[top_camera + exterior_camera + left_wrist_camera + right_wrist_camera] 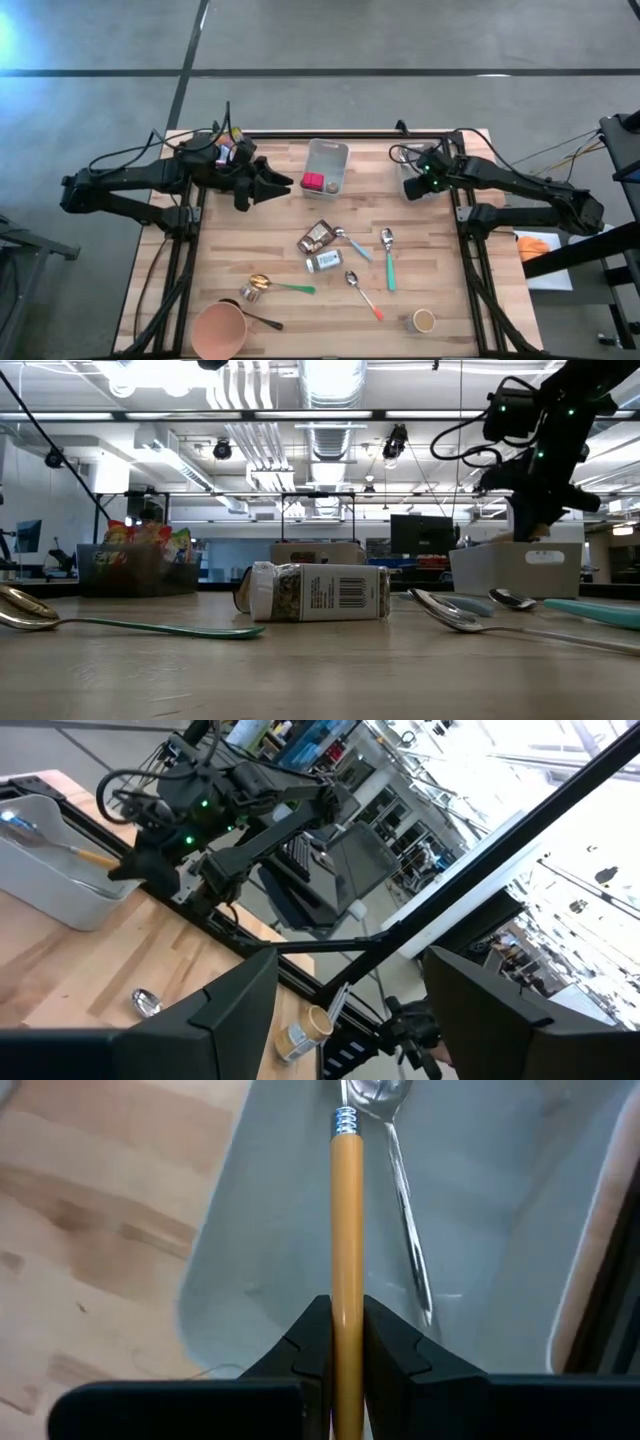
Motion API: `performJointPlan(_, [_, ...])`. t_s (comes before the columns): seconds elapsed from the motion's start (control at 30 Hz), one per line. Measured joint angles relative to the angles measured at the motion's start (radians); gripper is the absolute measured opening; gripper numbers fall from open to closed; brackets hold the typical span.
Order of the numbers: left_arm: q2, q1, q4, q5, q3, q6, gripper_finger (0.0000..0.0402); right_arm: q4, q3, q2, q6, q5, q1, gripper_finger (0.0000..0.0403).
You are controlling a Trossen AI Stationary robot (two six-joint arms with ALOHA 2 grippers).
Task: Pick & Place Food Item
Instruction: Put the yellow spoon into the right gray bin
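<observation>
- over the grey bin (250,1260) at the desk's far right corner, the right gripper (345,1342) points steeply down, its jaws clamped on the orange handle of a spoon (346,1230) whose bowl hangs inside the bin.
- the left gripper (272,186) hangs level above the far left part of the desk with its jaws parted and nothing between them.
- food items lie elsewhere: a small red thing in the clear tub (326,155) at the far edge, a brown packet (316,237) and a jar (318,592) on its side mid-desk, other spoons around them, a pink cup (220,330) at the near left and a small can (424,320) at the near right.
- risk, as i judge it: the spoon is pinched on a thin round handle, so it could swivel or slip in the jaws and knock the bin wall.
- letting go while the spoon is slanted could make it bounce or tip over the rim.
</observation>
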State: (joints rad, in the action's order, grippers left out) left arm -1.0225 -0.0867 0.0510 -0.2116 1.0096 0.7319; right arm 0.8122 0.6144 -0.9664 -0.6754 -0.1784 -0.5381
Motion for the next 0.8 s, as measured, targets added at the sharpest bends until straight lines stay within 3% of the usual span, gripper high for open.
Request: performJointPlan(0.8, [0.0,0.0,0.007,0.002,0.0,-0.003,0.0252,-0.046,-0.022,-0.181,0.227,-0.008,-0.089,0.0024])
